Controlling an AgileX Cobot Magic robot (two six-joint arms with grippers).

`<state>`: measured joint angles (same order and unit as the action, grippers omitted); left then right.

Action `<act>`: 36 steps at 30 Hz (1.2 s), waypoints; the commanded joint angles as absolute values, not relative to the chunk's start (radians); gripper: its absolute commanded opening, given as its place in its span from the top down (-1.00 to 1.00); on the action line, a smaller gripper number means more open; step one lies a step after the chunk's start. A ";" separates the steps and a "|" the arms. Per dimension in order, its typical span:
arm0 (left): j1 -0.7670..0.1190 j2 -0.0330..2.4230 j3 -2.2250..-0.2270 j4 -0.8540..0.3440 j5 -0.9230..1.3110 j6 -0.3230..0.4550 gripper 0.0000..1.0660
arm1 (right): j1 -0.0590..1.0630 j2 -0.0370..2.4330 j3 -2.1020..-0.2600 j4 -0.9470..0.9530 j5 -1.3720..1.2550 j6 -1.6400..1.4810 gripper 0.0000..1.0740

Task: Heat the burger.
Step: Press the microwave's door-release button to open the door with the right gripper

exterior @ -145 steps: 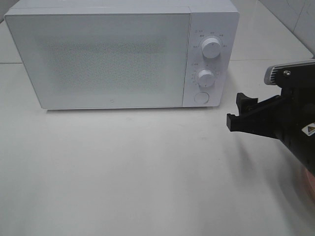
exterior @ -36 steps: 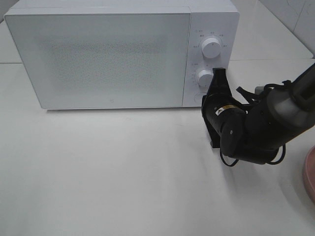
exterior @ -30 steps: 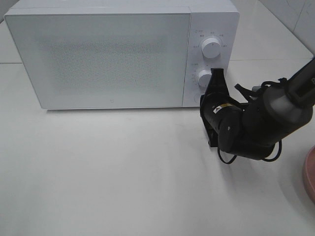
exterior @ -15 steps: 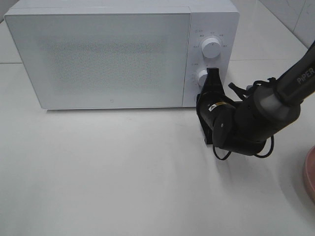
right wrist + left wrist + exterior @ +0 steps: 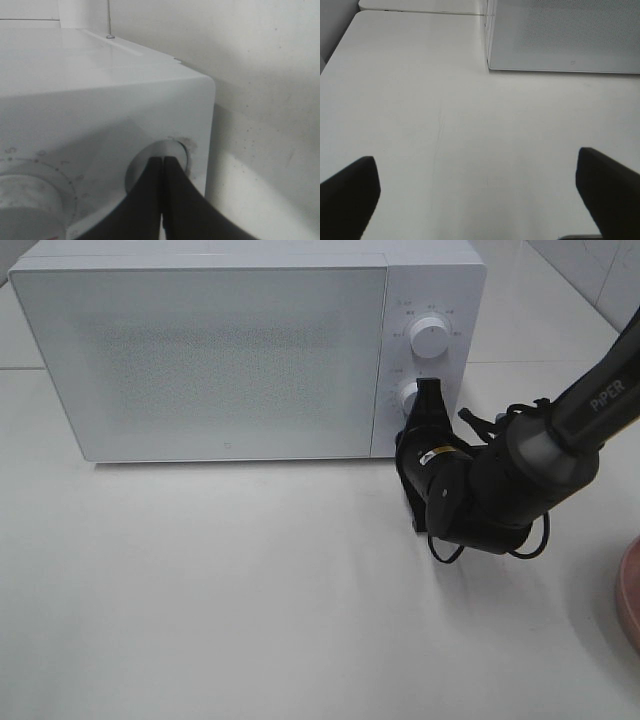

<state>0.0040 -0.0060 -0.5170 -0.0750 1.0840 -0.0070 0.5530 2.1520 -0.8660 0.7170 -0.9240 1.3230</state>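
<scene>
The right hand (image 5: 162, 160), its fingers pressed together with nothing between them, has its tips on the round button (image 5: 175, 150) at the lower corner of the microwave (image 5: 220, 350), whose door is closed. The left hand (image 5: 480, 197) hangs over the bare desk (image 5: 200, 590) near the microwave's front corner, fingers spread wide and holding nothing. The burger is out of sight in all three views; only a pink plate's rim (image 5: 630, 590) shows at the desk's right edge.

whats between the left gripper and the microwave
Only bare white table. In the left wrist view, nothing sits between the open left gripper and the microwave.
</scene>
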 commanded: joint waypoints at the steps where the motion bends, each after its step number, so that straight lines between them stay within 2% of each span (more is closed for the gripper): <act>1: -0.002 -0.022 -0.516 -0.078 1.071 -0.007 -0.88 | 0.547 2.150 -0.888 0.724 -0.975 1.302 1.00; 16: -0.002 -0.022 -0.516 -0.078 1.071 -0.007 -0.88 | 0.479 2.156 -1.002 0.722 -1.009 1.238 1.00; 36: -0.002 -0.022 -0.516 -0.078 1.071 -0.007 -0.88 | 0.480 2.120 -0.963 0.720 -1.019 1.218 1.00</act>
<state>0.0040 -0.0060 -0.5170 -0.0750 1.0840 -0.0070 0.5170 2.1470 -0.9240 0.7620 -0.8270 1.2430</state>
